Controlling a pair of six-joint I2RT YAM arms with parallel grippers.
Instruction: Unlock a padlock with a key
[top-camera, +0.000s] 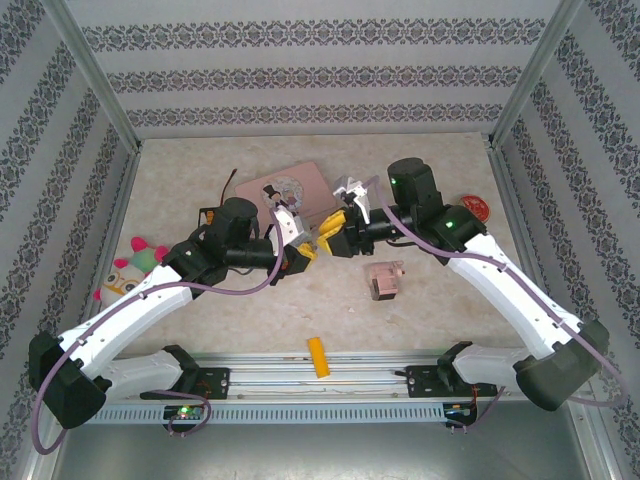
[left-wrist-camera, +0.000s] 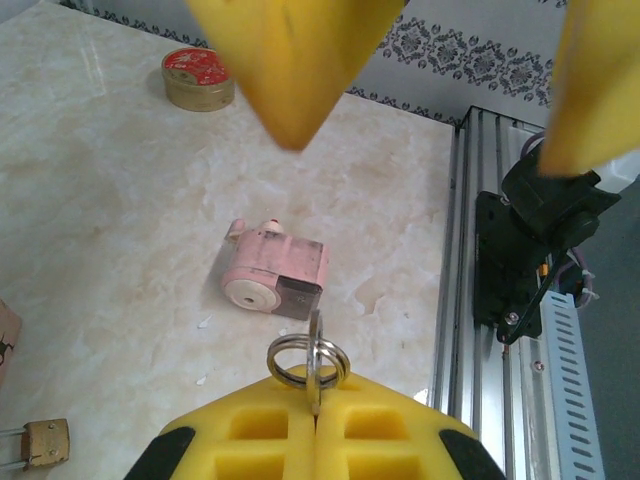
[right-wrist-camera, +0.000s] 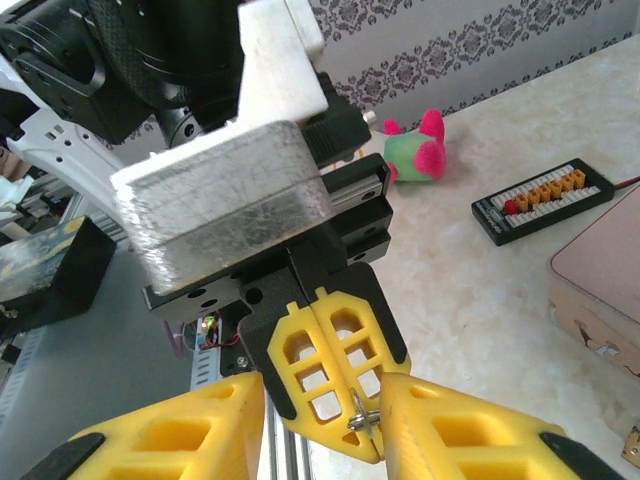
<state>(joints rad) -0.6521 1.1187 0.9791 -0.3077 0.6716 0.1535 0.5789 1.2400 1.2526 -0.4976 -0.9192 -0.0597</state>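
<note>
Pinching the key (left-wrist-camera: 314, 335) and its ring (left-wrist-camera: 290, 362) between fingers pressed tight together, the left claw (left-wrist-camera: 316, 420) sits mid-tabletop (left-wrist-camera: 100, 200). Right claw (right-wrist-camera: 322, 392) is partly spread, its fingers just short of the left claw's tips, gripping nothing I can make out. Padlock (left-wrist-camera: 45, 443) lies on the tabletop by the pink tin's (top-camera: 305, 185) corner, clear of both claws.

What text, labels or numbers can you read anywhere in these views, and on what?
No text can be read in any view.
Round tin, red lid: pale print, too blurred to read.
Pink tin, lid: pale printed design, too small to read.
Black connector board: no legible marking.
Padlock, brass body: no legible stamp.
</note>
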